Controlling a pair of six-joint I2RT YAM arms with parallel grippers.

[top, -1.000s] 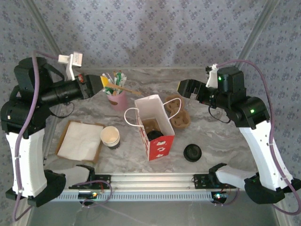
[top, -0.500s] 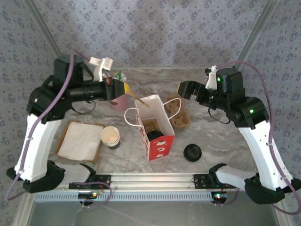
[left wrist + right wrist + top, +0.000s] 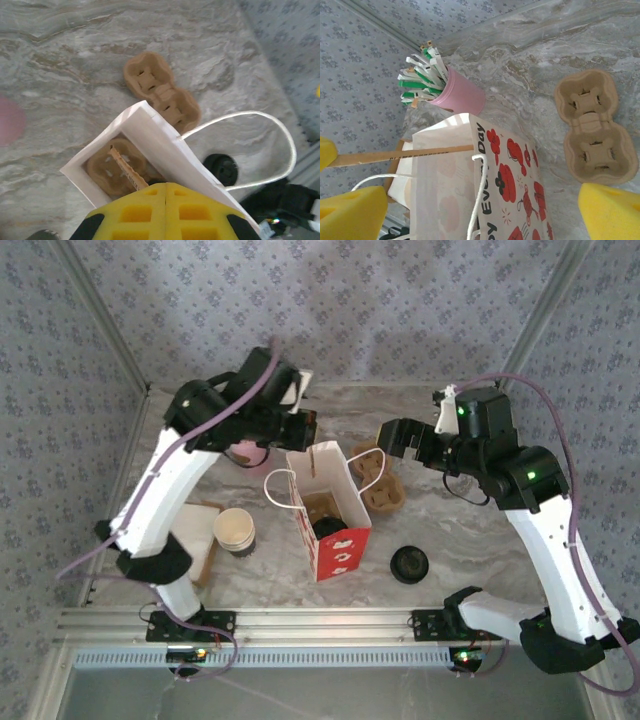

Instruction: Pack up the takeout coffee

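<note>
Now left claw (image 3: 165,186) pinching stirrer (image 3: 126,167), tip inside bag (image 3: 162,145); right claw (image 3: 480,212) spread

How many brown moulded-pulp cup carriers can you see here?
2. One brown pulp carrier lies on the marble table beside the red-and-white paper bag; the other sits inside that bag. Others could be hidden deeper.

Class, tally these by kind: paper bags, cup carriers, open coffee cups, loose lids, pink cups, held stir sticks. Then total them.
Paper bag: 1
Cup carriers: 2, the second inside the bag
Open coffee cup: 1
Loose lid: 1
Pink cup: 1
Held stir stick: 1
Total: 7
</note>
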